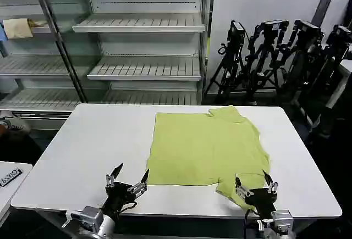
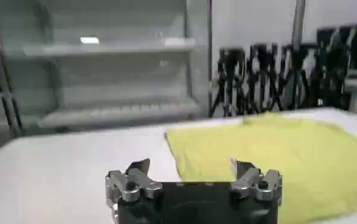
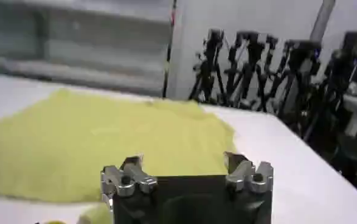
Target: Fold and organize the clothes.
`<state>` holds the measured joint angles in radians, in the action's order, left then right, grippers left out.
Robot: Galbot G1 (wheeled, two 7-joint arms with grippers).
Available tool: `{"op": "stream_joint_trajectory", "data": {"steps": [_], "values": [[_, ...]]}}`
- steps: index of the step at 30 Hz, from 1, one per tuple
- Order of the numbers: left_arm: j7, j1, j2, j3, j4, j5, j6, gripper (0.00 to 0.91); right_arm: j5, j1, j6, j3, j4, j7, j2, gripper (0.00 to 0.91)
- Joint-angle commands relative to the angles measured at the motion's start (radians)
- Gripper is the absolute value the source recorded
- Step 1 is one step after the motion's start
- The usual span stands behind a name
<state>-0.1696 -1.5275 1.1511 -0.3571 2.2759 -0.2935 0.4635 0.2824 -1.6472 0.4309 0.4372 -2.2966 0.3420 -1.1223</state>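
While the white tabletop [image 1: 82,145] takes up most of my head view, it carries a single garment: the lime T-shirt [image 1: 206,145], lying near the middle and reaching toward the right half. It looks spread out flat to me, not yet folded. The left edge runs straight, as it is the shirt's bottom hem. The right side is looser, with a sleeve flap [image 1: 242,181] jutting at the near edge and a bump of fabric [image 1: 226,111] at the far edge. From that I judge the task is still at its start. The sleeves still want folding in, then a lengthwise fold, then setting the shirt tidily in place.

My left gripper [image 1: 127,181] hovers at the near edge just beside the shirt's near-left corner, its fingers spread and holding nothing. My right gripper [image 1: 256,185] sits at the near-right corner, over the sleeve flap, likewise spread wide. It does not touch the cloth.
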Motion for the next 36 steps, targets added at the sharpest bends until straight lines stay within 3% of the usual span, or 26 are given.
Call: {"op": "stream_joint_trajectory", "data": {"steps": [1, 12, 21, 22, 23, 24, 25, 26, 36], "values": [[-0.045, 0.1, -0.038, 0.102, -0.084, -0.046, 0.115, 0.907, 0.006, -0.028, 0.069, 0.001, 0.01, 0.007, -0.004, 0.907], [-0.065, 0.176, -0.033, 0.161, -0.153, -0.06, 0.115, 0.907, 0.014, -0.065, 0.074, 0.003, 0.025, -0.001, -0.01, 0.907], [-0.064, 0.19, -0.024, 0.182, -0.17, -0.083, 0.115, 0.907, 0.074, -0.083, 0.098, 0.004, 0.023, -0.019, -0.004, 0.907], [-0.066, 0.194, -0.023, 0.186, -0.171, -0.114, 0.113, 0.282, 0.079, -0.084, 0.1, 0.001, 0.023, -0.019, -0.004, 0.786], [-0.07, 0.198, -0.021, 0.187, -0.168, -0.141, 0.112, 0.081, 0.086, -0.086, 0.1, -0.001, 0.023, -0.018, -0.004, 0.655], [-0.072, 0.2, -0.02, 0.188, -0.167, -0.157, 0.112, 0.04, 0.092, -0.088, 0.1, -0.002, 0.023, -0.017, -0.004, 0.443], [-0.072, 0.202, -0.017, 0.19, -0.167, -0.187, 0.106, 0.04, 0.102, -0.09, 0.1, -0.004, 0.023, -0.013, -0.005, 0.101], [-0.072, 0.205, -0.015, 0.191, -0.169, -0.187, 0.102, 0.04, 0.104, -0.09, 0.1, -0.005, 0.024, -0.012, -0.005, 0.0], [-0.067, 0.194, -0.014, 0.186, -0.181, -0.214, 0.111, 0.04, 0.111, -0.104, 0.1, -0.007, 0.015, -0.012, -0.002, 0.0]]}}
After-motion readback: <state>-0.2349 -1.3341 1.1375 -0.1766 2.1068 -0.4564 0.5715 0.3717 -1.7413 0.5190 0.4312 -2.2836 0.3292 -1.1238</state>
